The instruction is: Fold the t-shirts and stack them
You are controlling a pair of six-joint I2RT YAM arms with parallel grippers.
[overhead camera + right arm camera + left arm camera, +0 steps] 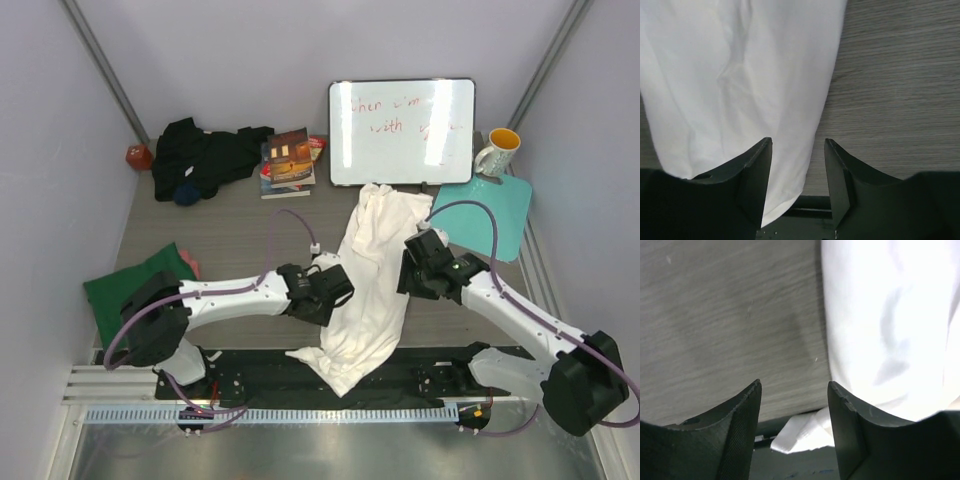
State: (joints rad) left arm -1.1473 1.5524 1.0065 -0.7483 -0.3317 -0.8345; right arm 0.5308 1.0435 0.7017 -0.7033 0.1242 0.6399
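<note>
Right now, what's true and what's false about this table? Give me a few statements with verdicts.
1. The white shirt lies between the left tool and the right tool. True.
2. The left tool is clamped on the white shirt. False: it is open and holds nothing.
3. The mug stands beside the black shirt. False: the mug is at the far right, the black shirt at the far left.
4. A green shirt lies on the left side. True.
</note>
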